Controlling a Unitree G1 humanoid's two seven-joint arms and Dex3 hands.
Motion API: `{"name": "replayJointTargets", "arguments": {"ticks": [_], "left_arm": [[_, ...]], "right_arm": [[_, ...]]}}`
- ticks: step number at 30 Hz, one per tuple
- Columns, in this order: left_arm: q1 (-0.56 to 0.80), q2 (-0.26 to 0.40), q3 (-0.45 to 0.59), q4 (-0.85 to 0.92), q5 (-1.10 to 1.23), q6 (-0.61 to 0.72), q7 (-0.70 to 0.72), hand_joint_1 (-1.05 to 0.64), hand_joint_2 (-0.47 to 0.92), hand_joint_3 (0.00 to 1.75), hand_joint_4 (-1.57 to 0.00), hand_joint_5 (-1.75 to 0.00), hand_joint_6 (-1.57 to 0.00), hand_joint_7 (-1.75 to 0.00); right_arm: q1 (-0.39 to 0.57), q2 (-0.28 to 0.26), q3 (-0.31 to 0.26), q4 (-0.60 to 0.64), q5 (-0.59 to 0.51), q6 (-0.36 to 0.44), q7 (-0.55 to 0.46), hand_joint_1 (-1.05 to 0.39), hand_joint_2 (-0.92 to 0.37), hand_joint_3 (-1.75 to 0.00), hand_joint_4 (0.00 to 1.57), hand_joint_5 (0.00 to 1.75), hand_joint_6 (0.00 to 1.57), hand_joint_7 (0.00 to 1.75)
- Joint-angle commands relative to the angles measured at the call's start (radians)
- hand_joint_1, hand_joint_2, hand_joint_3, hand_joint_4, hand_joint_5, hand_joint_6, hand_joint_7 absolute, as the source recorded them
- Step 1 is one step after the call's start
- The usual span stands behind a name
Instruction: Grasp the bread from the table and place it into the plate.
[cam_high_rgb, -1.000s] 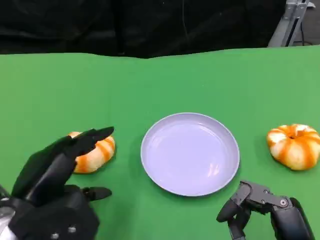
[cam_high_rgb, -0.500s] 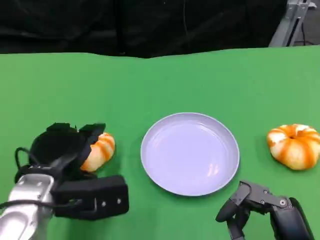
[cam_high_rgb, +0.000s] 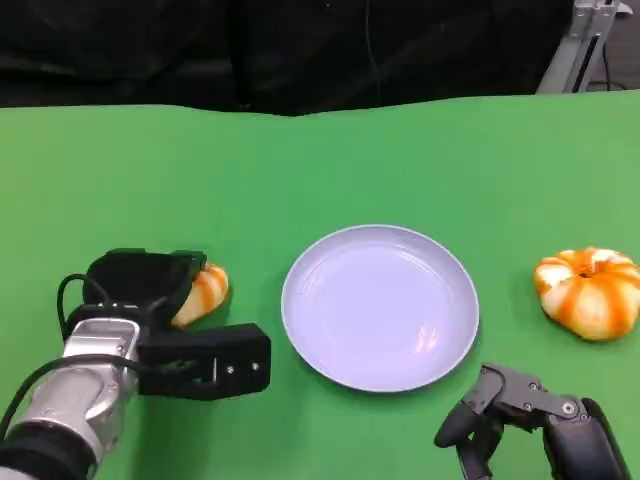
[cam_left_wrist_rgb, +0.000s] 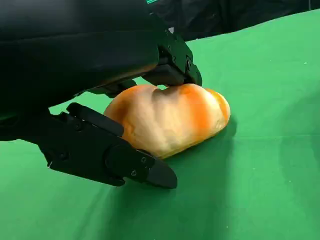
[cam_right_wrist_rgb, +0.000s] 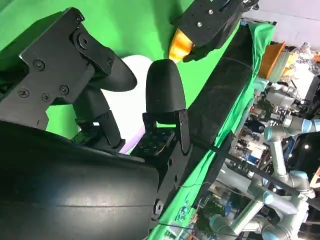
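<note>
On the green table (cam_high_rgb: 300, 170), the left hand (cam_high_rgb: 140, 285) lies over the left bun (cam_high_rgb: 203, 293), and the wrist view shows its fingers (cam_left_wrist_rgb: 175, 70) on top of that bun (cam_left_wrist_rgb: 170, 117) with the thumb low beside it, cupping it while it still sits on the cloth. The plate (cam_high_rgb: 380, 305) lies just right of it, empty. The right hand (cam_high_rgb: 520, 420) rests near the plate's front edge, fingers curled and holding nothing, and a second bun (cam_high_rgb: 590, 292) sits at the far right.

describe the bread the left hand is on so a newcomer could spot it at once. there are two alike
Start at the lavender plate in the middle of the green table. The bread lies on the robot's left of it, under the left hand. Its twin, the other bread, sits uncovered on the opposite side.
</note>
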Motion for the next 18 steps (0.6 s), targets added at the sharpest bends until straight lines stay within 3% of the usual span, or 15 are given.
{"name": "replayJointTargets", "arguments": {"ticks": [1, 2, 3, 4, 5, 8, 18], "left_arm": [[-0.007, 0.009, -0.022, 0.032, -0.027, -0.004, 0.009, -0.41, 0.92, 0.03, -0.54, -0.39, -0.45, -0.02], [0.012, 0.027, -0.018, 0.020, -0.034, -0.089, 0.123, -0.41, 0.92, 0.03, -0.54, -0.39, -0.45, -0.02], [0.024, 0.042, -0.017, 0.013, -0.040, -0.155, 0.211, -0.30, 0.88, 0.03, -0.72, -1.19, -0.64, -0.94], [0.031, 0.051, -0.017, 0.014, -0.045, -0.204, 0.276, -0.25, 0.86, 0.03, -0.80, -1.52, -0.67, -1.42], [0.033, 0.057, -0.019, 0.021, -0.048, -0.234, 0.315, -0.23, 0.86, 0.03, -0.82, -1.63, -0.67, -1.58], [0.023, 0.058, -0.024, 0.051, -0.049, -0.262, 0.346, -0.21, 0.85, 0.03, -0.85, -1.73, -0.68, -1.73], [0.014, 0.056, -0.027, 0.076, -0.049, -0.278, 0.364, -0.21, 0.85, 0.03, -0.85, -1.75, -0.68, -1.75]], "right_arm": [[0.003, -0.005, -0.006, -0.012, 0.013, -0.004, -0.001, -0.04, -0.32, -1.32, 0.85, 1.66, 0.85, 1.27], [0.004, -0.004, -0.005, -0.012, 0.009, -0.008, -0.004, -0.04, -0.32, -1.32, 0.85, 1.66, 0.85, 1.27], [0.004, -0.004, -0.004, -0.012, 0.005, -0.011, -0.006, -0.05, -0.32, -1.32, 0.84, 1.65, 0.85, 1.27], [0.004, -0.003, -0.003, -0.012, 0.003, -0.013, -0.007, -0.05, -0.32, -1.32, 0.83, 1.64, 0.85, 1.27], [0.004, -0.003, -0.002, -0.012, 0.002, -0.013, -0.008, -0.05, -0.31, -1.32, 0.83, 1.63, 0.85, 1.27], [0.004, -0.004, -0.002, -0.012, 0.002, -0.013, -0.008, -0.05, -0.31, -1.33, 0.84, 1.63, 0.85, 1.27], [0.004, -0.004, -0.002, -0.012, 0.002, -0.013, -0.009, -0.05, -0.31, -1.33, 0.84, 1.62, 0.85, 1.27]]}}
